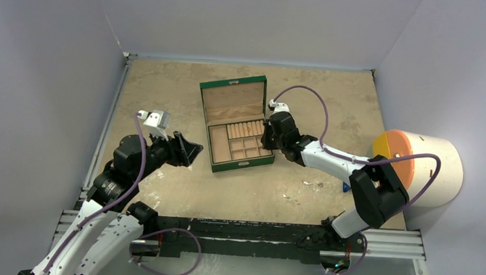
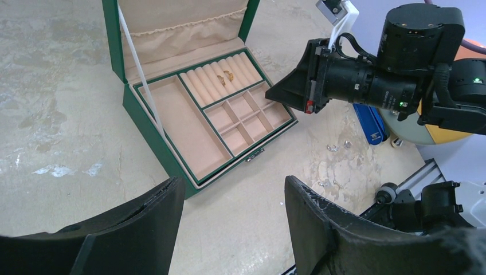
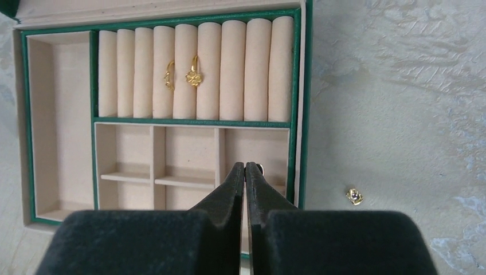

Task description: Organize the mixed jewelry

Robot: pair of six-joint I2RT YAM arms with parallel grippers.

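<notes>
Right gripper is hovering closed over green box compartments; left gripper is hovering open at box's eight o'clock.

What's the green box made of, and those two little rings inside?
Box: green leather-look skin outside, matte beige velvety padding inside; probably fabric over card. Rings: bright yellow metal that glints, gold-coloured; real gold or plating, can't tell.

green box, cream ring rolls, two gold rings, mottled tan table, blue tool.
</notes>
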